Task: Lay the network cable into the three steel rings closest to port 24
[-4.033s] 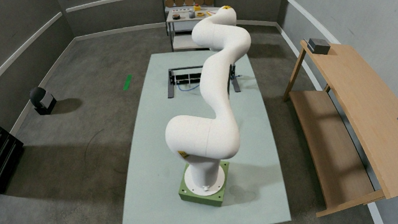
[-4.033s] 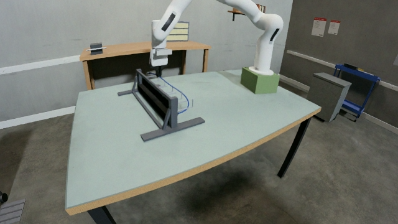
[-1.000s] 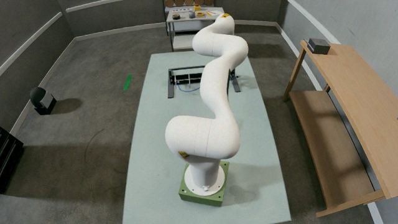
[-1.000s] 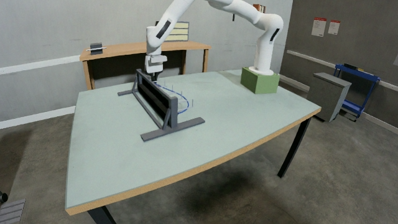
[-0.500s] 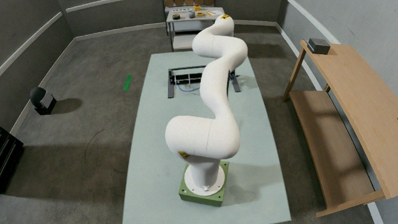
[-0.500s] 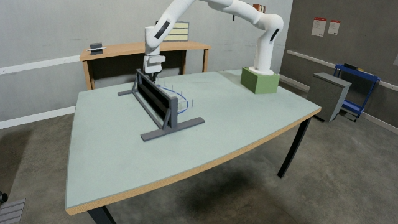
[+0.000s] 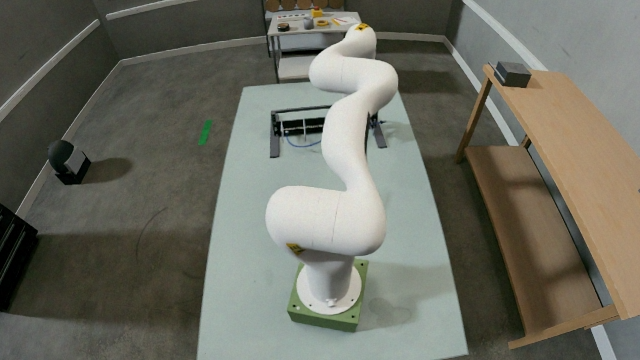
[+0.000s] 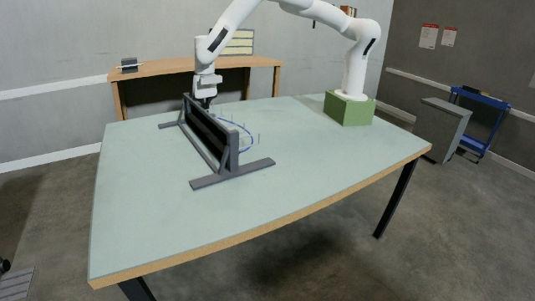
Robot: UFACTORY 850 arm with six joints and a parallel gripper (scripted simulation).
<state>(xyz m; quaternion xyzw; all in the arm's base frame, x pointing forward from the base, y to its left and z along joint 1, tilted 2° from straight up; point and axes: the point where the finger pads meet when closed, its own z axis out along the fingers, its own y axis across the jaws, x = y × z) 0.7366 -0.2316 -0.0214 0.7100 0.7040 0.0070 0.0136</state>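
A dark patch panel rack (image 8: 211, 135) stands on the pale green table, and it also shows in the top view (image 7: 300, 127). A thin blue network cable (image 8: 244, 134) arcs behind the rack past several thin steel rings (image 8: 234, 119); part of it shows in the top view (image 7: 302, 144). My gripper (image 8: 206, 102) hangs at the rack's far end, just behind its top rail. It is shut on the cable's end. In the top view my arm hides the gripper and the right part of the rack.
My green base block (image 8: 349, 108) stands midway along the table's right end. A wooden side table (image 8: 188, 67) stands behind the rack. A grey cabinet (image 8: 443, 127) and a blue cart (image 8: 481, 113) stand to the right.
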